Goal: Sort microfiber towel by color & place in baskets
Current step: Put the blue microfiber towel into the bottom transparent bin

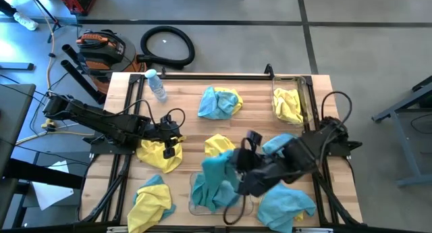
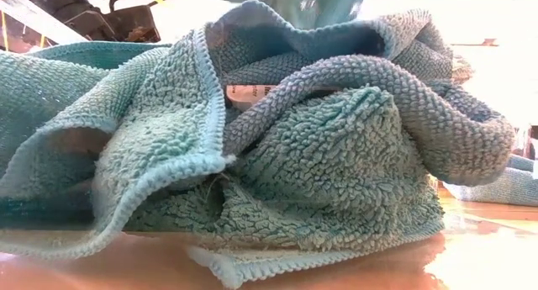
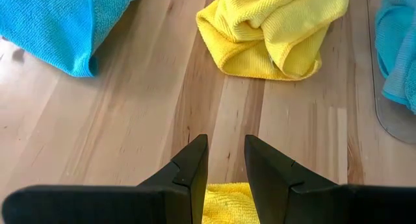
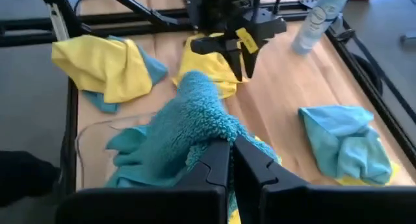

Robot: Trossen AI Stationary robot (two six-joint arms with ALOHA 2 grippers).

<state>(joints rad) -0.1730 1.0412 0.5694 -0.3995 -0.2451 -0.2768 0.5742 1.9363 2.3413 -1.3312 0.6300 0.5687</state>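
My right gripper (image 1: 237,164) hangs above the near middle of the table, shut on a teal towel (image 1: 217,171). Under it a clear basket (image 1: 191,204) holds more teal towels (image 2: 277,164). A second basket (image 1: 308,98) at the far right holds a yellow towel (image 1: 287,106). At the table's left, my left gripper (image 3: 226,160) stands open just above a yellow towel (image 1: 160,155). I see bare wood between its fingertips. My right gripper pinches a bunched-up part of the teal towel (image 4: 207,130) between its two fingers, slanting down from the table's right. The towel hangs slack below the fingers over the basket. Whether its lower end touches the pile there, I cannot tell.
Loose towels lie around: teal with yellow at the far middle (image 1: 219,102), yellow at the centre (image 1: 216,145), yellow and teal at the near left (image 1: 150,200), teal at the near right (image 1: 287,202). A clear water bottle (image 1: 156,84) stands at the far left.
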